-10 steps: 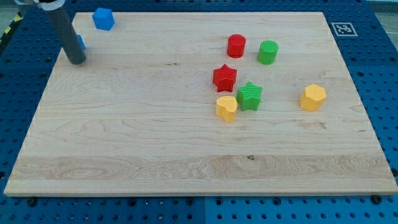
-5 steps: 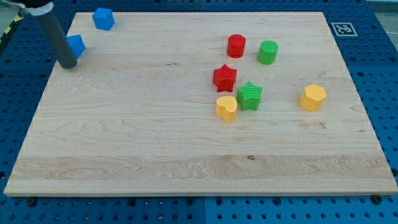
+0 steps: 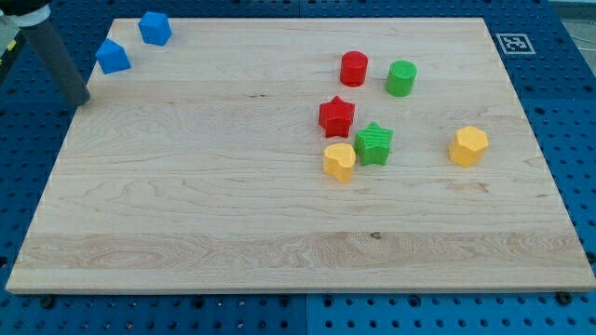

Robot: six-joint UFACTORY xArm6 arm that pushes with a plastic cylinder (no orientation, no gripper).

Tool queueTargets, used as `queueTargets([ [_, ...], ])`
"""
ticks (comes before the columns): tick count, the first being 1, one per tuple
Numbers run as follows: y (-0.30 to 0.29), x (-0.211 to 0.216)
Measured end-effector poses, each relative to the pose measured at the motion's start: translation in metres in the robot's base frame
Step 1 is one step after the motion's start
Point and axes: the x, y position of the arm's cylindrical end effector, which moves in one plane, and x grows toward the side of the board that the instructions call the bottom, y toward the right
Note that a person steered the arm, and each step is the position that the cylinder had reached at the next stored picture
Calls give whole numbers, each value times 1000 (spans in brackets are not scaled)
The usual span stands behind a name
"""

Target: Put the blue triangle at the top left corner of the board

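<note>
The board (image 3: 186, 233) carries eight blocks: two blue, two red, two green, two yellow. We find the blue triangle (image 3: 113, 57) near the frame's upper left, just below-left of the other blue block (image 3: 155, 28); the red cylinder (image 3: 353, 68), green cylinder (image 3: 401, 78), red star (image 3: 336, 116), green star (image 3: 373, 143) and yellow blocks (image 3: 340, 161) (image 3: 468, 146) sit right of centre. Our rod carries no claw; my tip (image 3: 80, 100) rests at the board's left edge, below-left of the triangle, apart.

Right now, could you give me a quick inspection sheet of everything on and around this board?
Surface: wooden board, flat.
Job's things: blue triangle near the top left corner.
Clutter: another blue block; red cylinder; green cylinder; red star; green star; two yellow blocks.
Grippers: none; my tip sits left of the triangle, apart from it.
Cables: nothing seen.
Surroundings: blue pegboard; marker tag.
</note>
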Motion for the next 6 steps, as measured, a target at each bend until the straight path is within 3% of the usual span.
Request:
queueTargets([
  [2,1,-38],
  [5,8,-45],
  [6,8,-68],
])
